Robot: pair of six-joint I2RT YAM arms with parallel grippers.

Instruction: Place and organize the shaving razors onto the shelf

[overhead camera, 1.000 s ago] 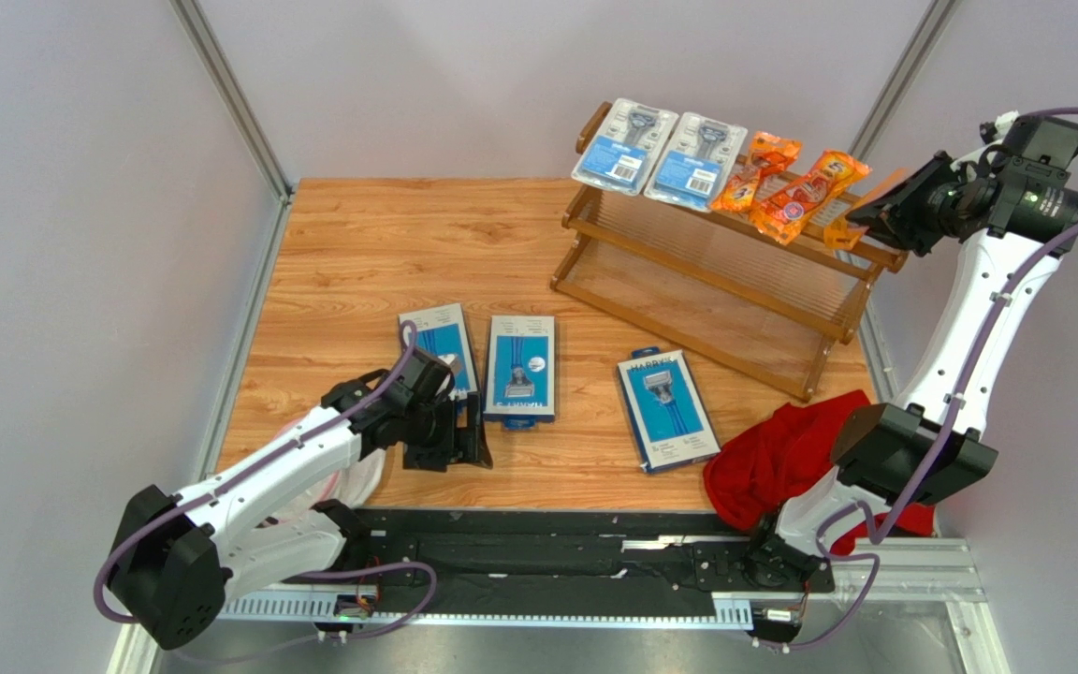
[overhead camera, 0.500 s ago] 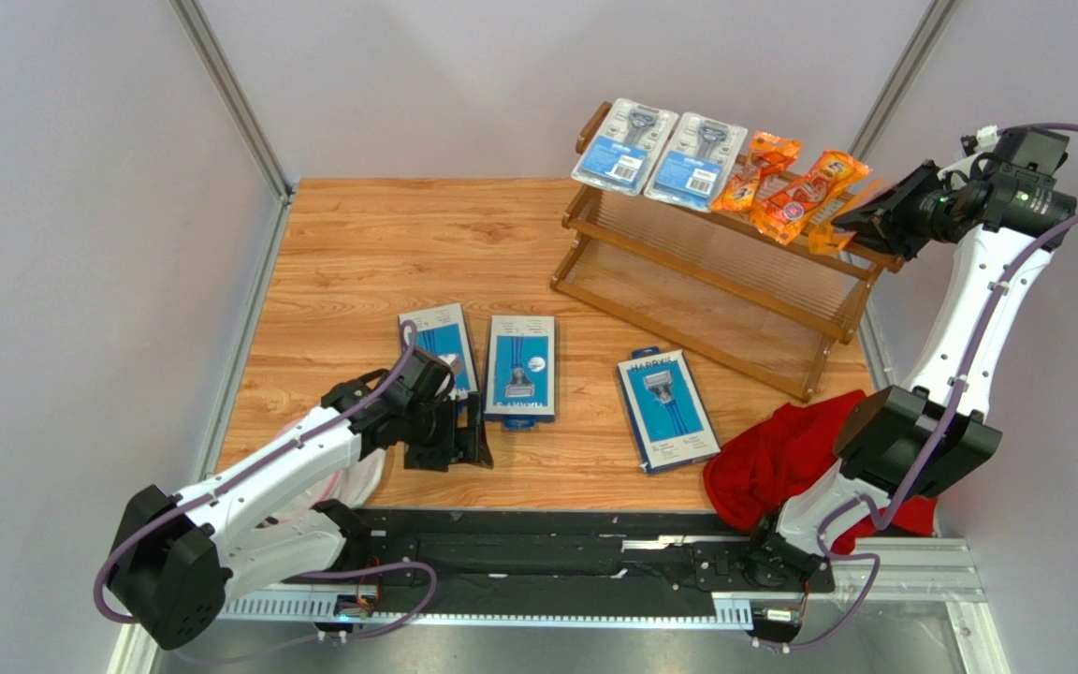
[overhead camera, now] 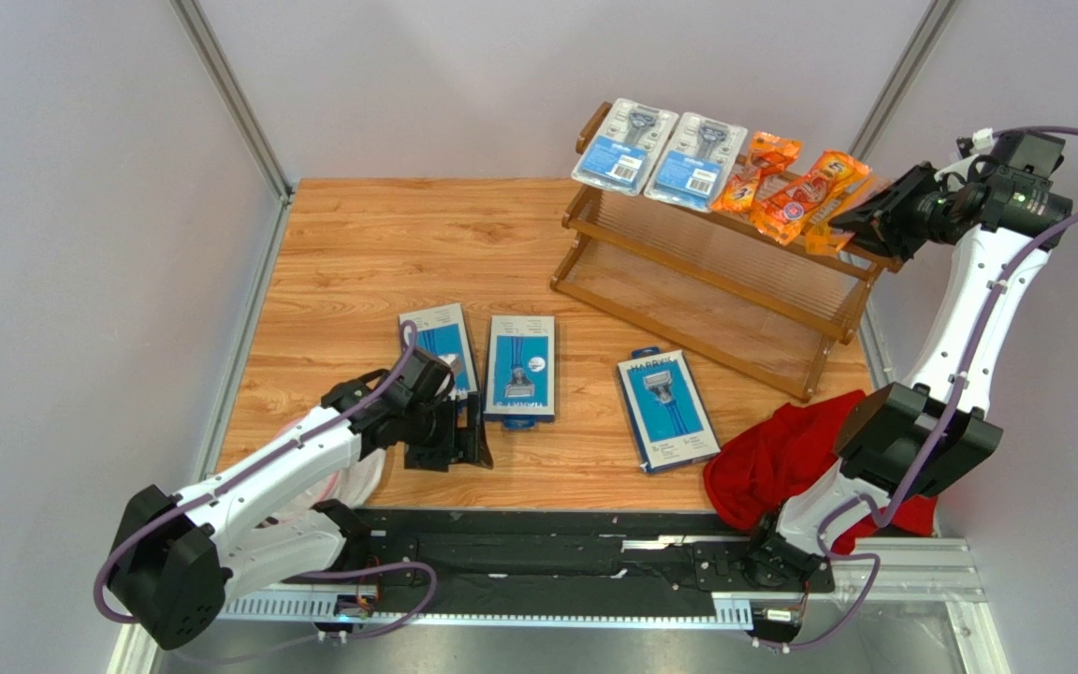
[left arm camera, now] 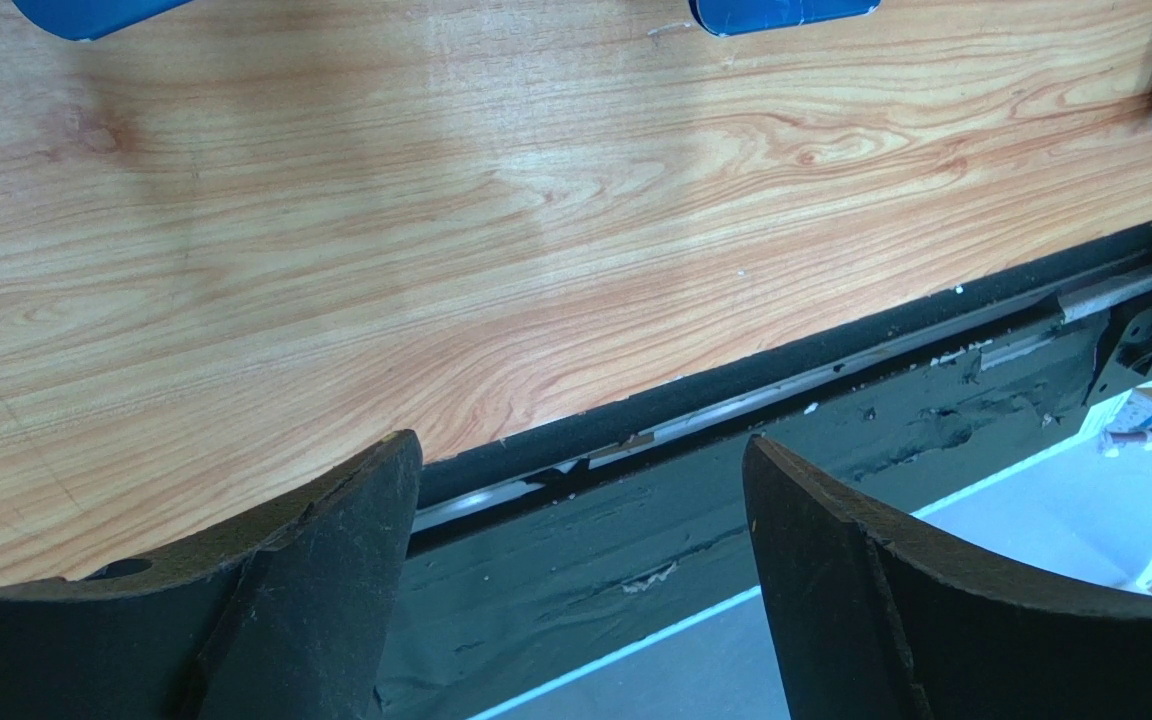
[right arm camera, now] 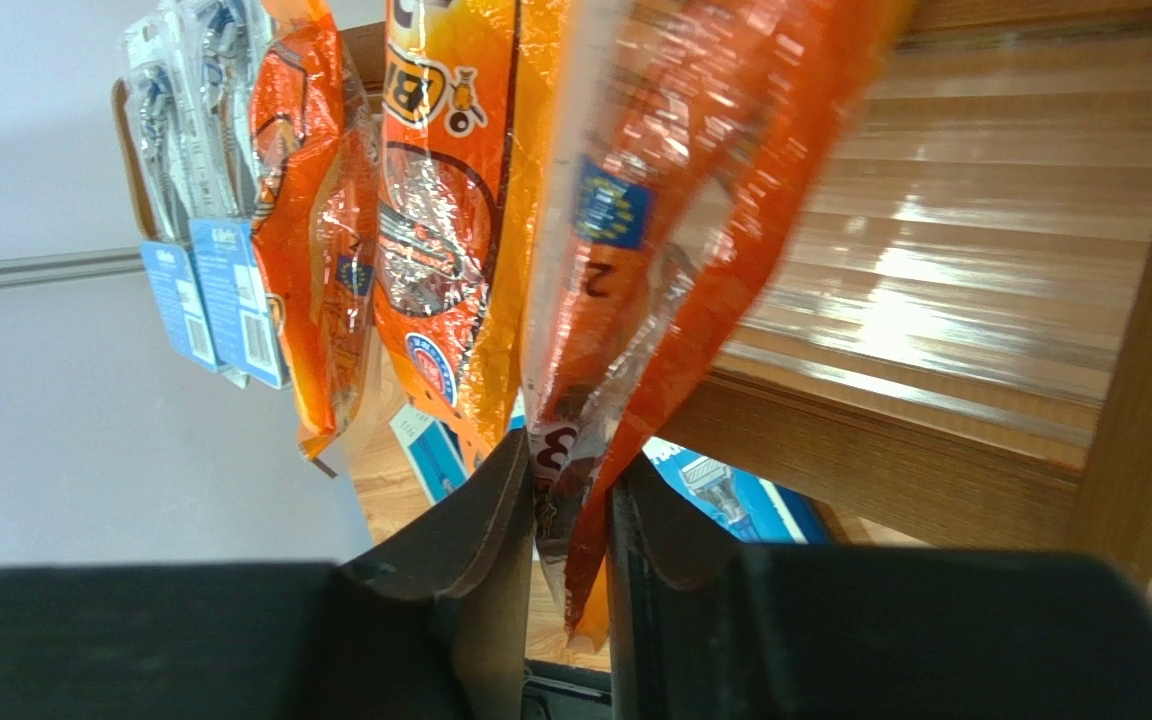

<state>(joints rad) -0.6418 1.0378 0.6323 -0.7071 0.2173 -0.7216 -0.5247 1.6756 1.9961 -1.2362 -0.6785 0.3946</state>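
Placement of a long orange bag (right arm camera: 687, 225) is the step in hand. At the upper right of the overhead view the right gripper (right arm camera: 560, 480) reaches to the right end of the shelf (overhead camera: 706, 274). Its fingers are pinching the bag's lower end, with the rest of the bag lying across the top tier's slats. Just left of it on that tier lie two more orange bags (overhead camera: 813, 188), then two blister packs (overhead camera: 660, 148) at the far left end.

The bag looks nearly placed. I judge the next move to be settling it flat beside its neighbours, spreading the fingers, and backing away without dragging the crinkly plastic off the rail.

Three blue boxes (overhead camera: 667, 407) lie on the table (overhead camera: 390, 239) in the middle of the frame, so most of the job remains. The left gripper (left arm camera: 575, 495) hovers low at the table's near edge, lower left, just beside the leftmost box, with its fingers spread and nothing between them. A red cloth (overhead camera: 784, 457) sits at the lower right.
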